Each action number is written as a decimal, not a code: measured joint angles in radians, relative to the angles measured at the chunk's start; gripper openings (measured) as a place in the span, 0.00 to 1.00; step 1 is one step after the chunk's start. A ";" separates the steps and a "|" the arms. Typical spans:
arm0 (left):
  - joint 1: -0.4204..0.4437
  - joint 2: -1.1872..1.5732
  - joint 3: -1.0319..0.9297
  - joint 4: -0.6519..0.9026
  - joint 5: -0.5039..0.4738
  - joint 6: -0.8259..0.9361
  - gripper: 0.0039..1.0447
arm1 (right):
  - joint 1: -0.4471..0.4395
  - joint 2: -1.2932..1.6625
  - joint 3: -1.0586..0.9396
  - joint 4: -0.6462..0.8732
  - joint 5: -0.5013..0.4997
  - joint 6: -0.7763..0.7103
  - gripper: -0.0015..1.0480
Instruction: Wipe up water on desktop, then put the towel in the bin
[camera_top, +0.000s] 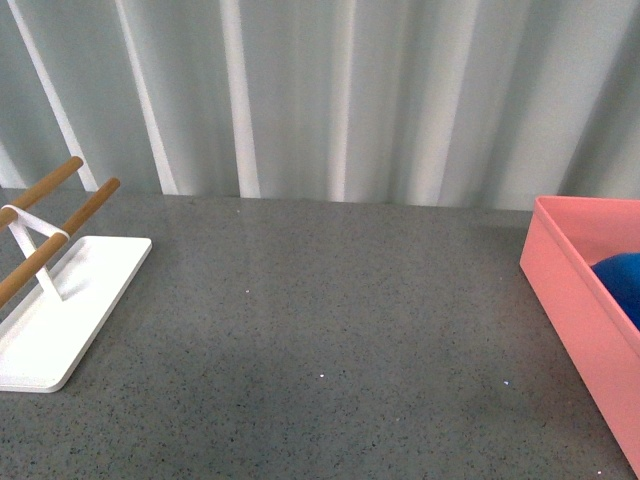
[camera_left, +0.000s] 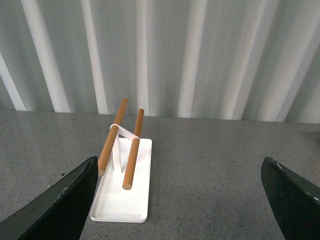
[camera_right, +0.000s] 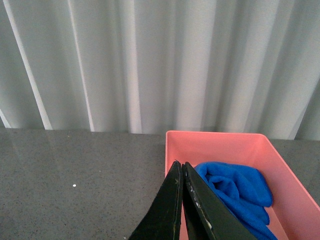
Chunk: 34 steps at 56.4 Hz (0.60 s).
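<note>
Black right fingers (camera_right: 181, 210) pressed together, empty, just in front of pink bin (camera_right: 220, 142); blue towel (camera_right: 235, 187) bunched inside. Left fingers (camera_left: 180, 200) spread wide, w/ nothing between. Grey tabletop (camera_top: 320, 330) looks dry. Risk: right arm clipping bin wall when retracting.

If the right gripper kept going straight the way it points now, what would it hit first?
Most likely the near wall of the pink bin, with the blue towel just beyond it. The right gripper, fingers shut, points at that edge; depth is unclear.
</note>
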 joint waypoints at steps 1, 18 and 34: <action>0.000 0.000 0.000 0.000 0.000 0.000 0.94 | 0.000 -0.008 0.000 -0.009 0.000 0.000 0.03; 0.000 0.000 0.000 0.000 0.000 0.000 0.94 | 0.000 -0.145 0.000 -0.143 0.000 0.005 0.03; 0.000 0.000 0.000 0.000 0.000 0.000 0.94 | 0.000 -0.220 0.000 -0.218 0.001 0.006 0.03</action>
